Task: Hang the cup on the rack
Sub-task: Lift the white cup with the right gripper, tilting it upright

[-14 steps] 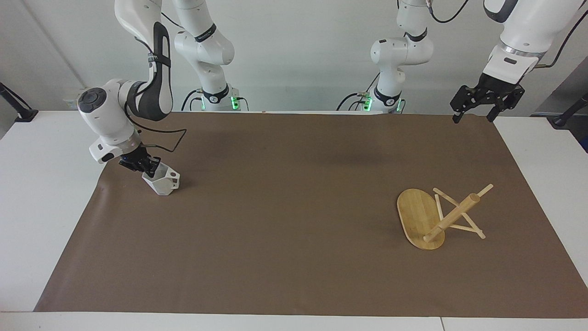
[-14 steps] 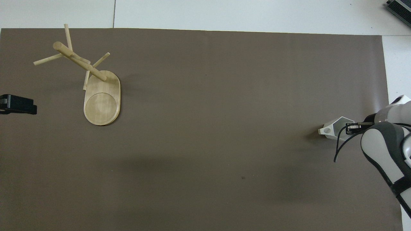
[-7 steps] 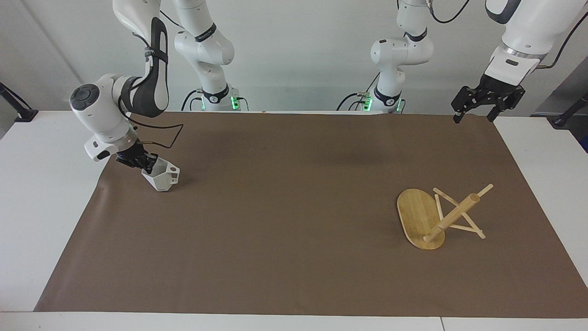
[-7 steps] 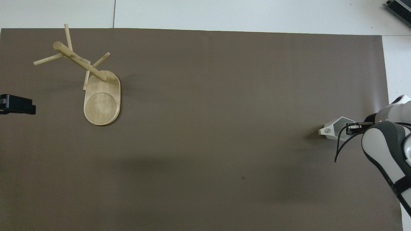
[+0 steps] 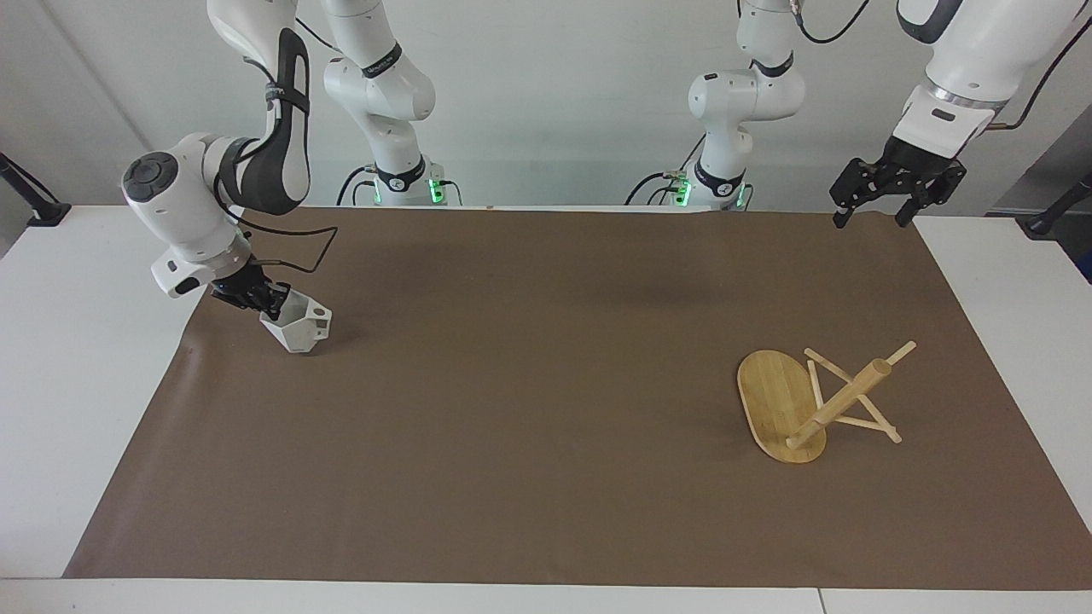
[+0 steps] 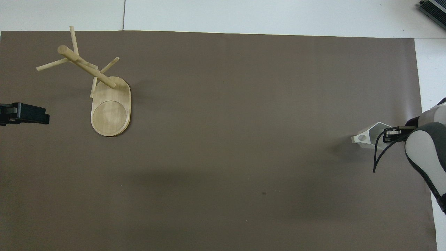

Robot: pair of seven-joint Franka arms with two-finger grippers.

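One cup [image 5: 297, 328] and one rack [image 5: 810, 402] are showing on the brown mat [image 5: 546, 477]: the rack is standing upright toward the left arm's end, well apart from the cup at the right arm's end. The right gripper [image 5: 266, 298] is pinching the cup's rim, carrying it tilted just above the mat, wrist angled steeply down. The left gripper [image 5: 879, 205] is hanging raised over the mat's left-arm end, jaws spread wide and gripping nothing.

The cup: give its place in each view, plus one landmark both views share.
Facing view: the cup sits at the picture's left, gripped at its rim by the right gripper, just above the brown mat.
Overhead view: the cup is at the picture's right edge, halfway down.
Shared landmark: the rack, standing upright at the mat's left-arm end.
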